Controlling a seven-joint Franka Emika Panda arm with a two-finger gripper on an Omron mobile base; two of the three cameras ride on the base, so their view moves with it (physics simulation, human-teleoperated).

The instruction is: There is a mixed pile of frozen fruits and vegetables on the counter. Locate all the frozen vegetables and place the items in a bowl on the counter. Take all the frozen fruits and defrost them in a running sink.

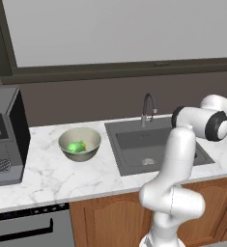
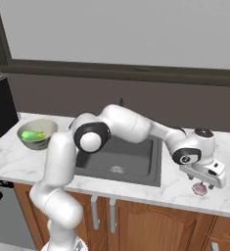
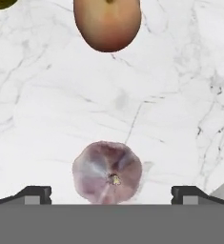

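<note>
- Nearest the hand camera, the end effector stands spread wide with nothing between its fingertips, poised directly over the pale pinkish-white vegetable, which lies on the bare counter midway between the two tips (no contact with either tip is visible).
- In the right base view the same end effector hangs just above the pinkish item on the marble strip to the right of the sink, close to the counter's front edge.
- Beyond the pinkish vegetable in the hand view, a round reddish fruit with a yellow-orange blush rests on the marble, well apart from it; a sliver of a dark yellow-green item shows at the top left corner, too cropped to identify.
- The white arm reaches across the sink from the base, elbow bent over the basin.
- The sink, a dark grey recessed basin with a round drain, holds no fruit that can be made out; whether water runs from the curved faucet cannot be told.
- Left of the sink, the beige bowl sits upright on the counter with the bright green vegetable inside it.
- Farther left stands a dark coffee machine; behind it all, a wide window runs above the dark backsplash.
</note>
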